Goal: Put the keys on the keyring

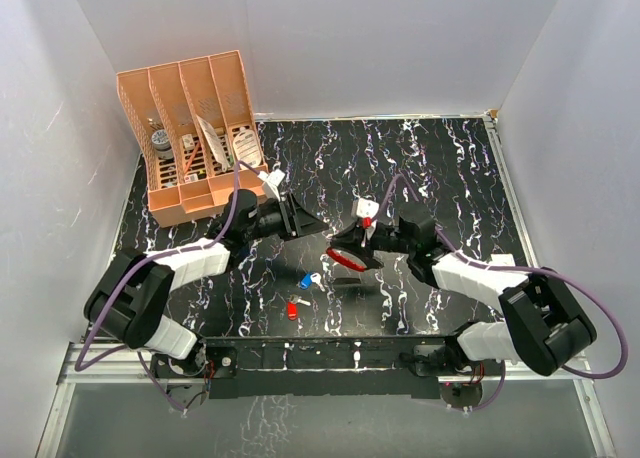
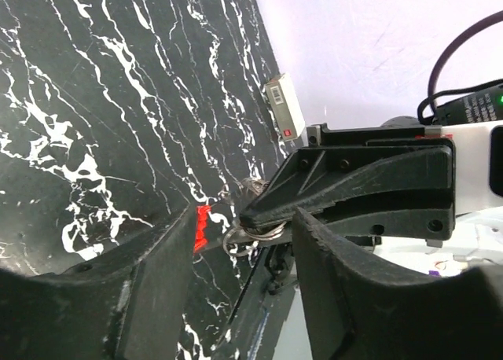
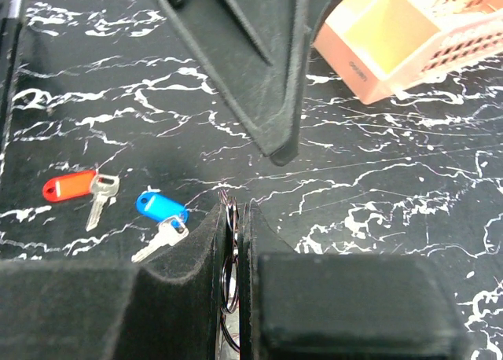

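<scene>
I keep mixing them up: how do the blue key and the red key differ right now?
The blue key has a blue head; the red key a red one. The blue key lies closer to the right end effector than the red key. Both have silver blades and lie loose on the table, unheld.

The right gripper (image 3: 238, 218) has its two dark jaws pressed together on the thin wire keyring (image 3: 229, 254), which stands on edge between them. Left of it on the black marbled desk (image 3: 409, 187) lie the blue key (image 3: 163, 214) and, further left, the red key (image 3: 78, 191), apart. The left gripper's finger (image 3: 263, 69) hangs above; a peach organiser (image 3: 377, 42) is beyond
</scene>
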Robot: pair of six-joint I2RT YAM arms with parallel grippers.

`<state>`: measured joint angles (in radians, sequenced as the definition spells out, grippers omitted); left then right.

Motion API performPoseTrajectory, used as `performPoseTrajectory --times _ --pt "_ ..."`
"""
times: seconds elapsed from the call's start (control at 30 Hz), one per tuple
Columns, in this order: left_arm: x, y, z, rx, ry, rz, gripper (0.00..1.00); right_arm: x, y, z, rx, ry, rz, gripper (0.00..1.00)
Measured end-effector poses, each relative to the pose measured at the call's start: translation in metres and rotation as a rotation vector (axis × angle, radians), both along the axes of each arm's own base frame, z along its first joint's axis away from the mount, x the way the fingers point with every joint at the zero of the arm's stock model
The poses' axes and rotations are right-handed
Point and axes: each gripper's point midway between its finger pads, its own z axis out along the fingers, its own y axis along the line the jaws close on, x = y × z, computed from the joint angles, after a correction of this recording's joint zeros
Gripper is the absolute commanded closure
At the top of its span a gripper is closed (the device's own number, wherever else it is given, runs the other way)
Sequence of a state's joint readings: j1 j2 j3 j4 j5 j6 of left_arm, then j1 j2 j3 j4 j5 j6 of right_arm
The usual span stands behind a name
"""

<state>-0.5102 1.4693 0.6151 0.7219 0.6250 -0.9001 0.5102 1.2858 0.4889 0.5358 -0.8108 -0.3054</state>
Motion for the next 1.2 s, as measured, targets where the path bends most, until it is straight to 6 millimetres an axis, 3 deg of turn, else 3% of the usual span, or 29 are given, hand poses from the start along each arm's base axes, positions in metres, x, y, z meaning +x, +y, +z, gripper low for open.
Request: performPoseTrajectory --times 0.37,0.6,0.77,0.93,1.2 --pt "0.0 0.003 -0.002 -0.041 0.123 0.061 0.56 0.037 -0.01 -0.004 -0.001 0.068 -0.248 1.0" --pt "0.009 0.01 0.005 -0.133 0.203 0.115 0.6 0.051 -0.014 0.004 0.04 0.073 -0.334 1.0" --pt "0.018 0.002 -0.013 -0.219 0.336 0.126 0.63 0.057 -0.012 0.006 0.051 0.064 -0.36 1.0" --pt "0.024 -0.003 -0.023 -0.302 0.454 0.129 0.56 0.058 -0.008 0.005 0.05 0.048 -0.371 1.0" --pt "0.026 -0.006 -0.01 -0.368 0.483 0.12 0.47 0.06 -0.004 -0.002 0.029 0.032 -0.386 1.0"
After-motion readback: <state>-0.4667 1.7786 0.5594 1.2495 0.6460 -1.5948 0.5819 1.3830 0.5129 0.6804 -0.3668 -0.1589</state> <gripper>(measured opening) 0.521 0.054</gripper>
